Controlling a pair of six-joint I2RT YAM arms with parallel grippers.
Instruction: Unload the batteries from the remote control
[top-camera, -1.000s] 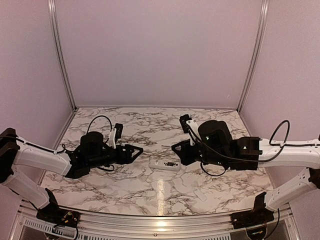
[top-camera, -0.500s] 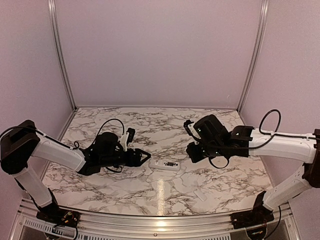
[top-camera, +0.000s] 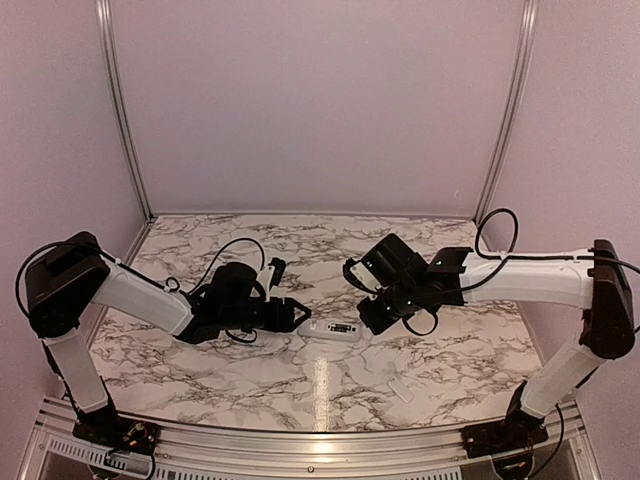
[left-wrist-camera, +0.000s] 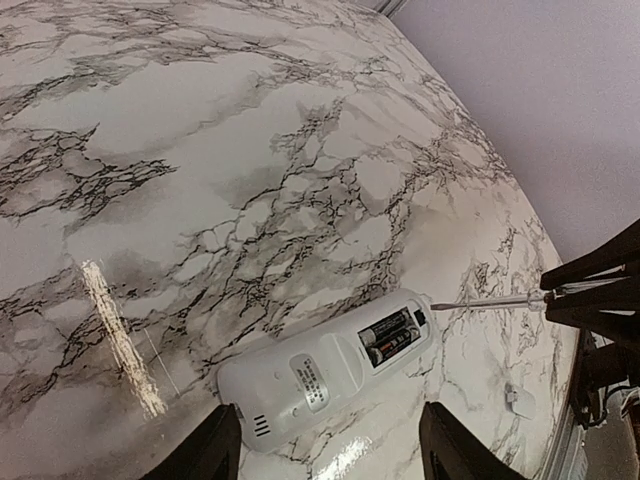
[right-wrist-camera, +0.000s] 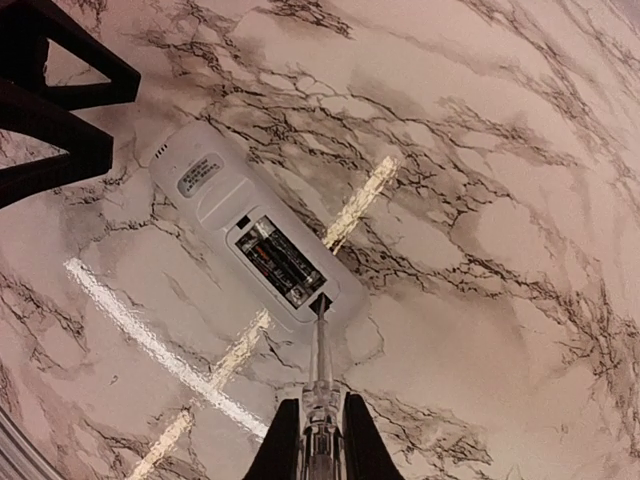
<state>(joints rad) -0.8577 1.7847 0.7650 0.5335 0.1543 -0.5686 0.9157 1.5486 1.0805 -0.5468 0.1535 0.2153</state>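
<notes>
Both arms had reached further inward since a second ago. From above, the left end effector (top-camera: 300, 316) now stood at the left end of the remote control (top-camera: 330, 328), and the right end effector (top-camera: 368, 318) had swung round and come down close to its right end. The remote control itself had not moved; it lay flat on the marble tabletop (top-camera: 200, 380), between the two.

From the left wrist camera, the left end effector was released, its two fingers spread wide on either side of the near, rounded end of the remote control. Whether they touched it I could not tell. The recess faced up with no cover on it, and both batteries (left-wrist-camera: 392, 337) lay side by side inside. A thin pale stick (left-wrist-camera: 485, 302) came in from the right, its tip just beside the far corner of the recess. A small white cover piece (left-wrist-camera: 517, 398) lay apart on the tabletop.

From the right wrist camera, the right end effector was clenched on that stick, and the tip rested at the edge of the recess, at the end of the batteries.

In my judgement the approach was finished and the prying was about to begin. No battery was out yet. If the left fingers did not close first, the remote control could slide away under the push.
</notes>
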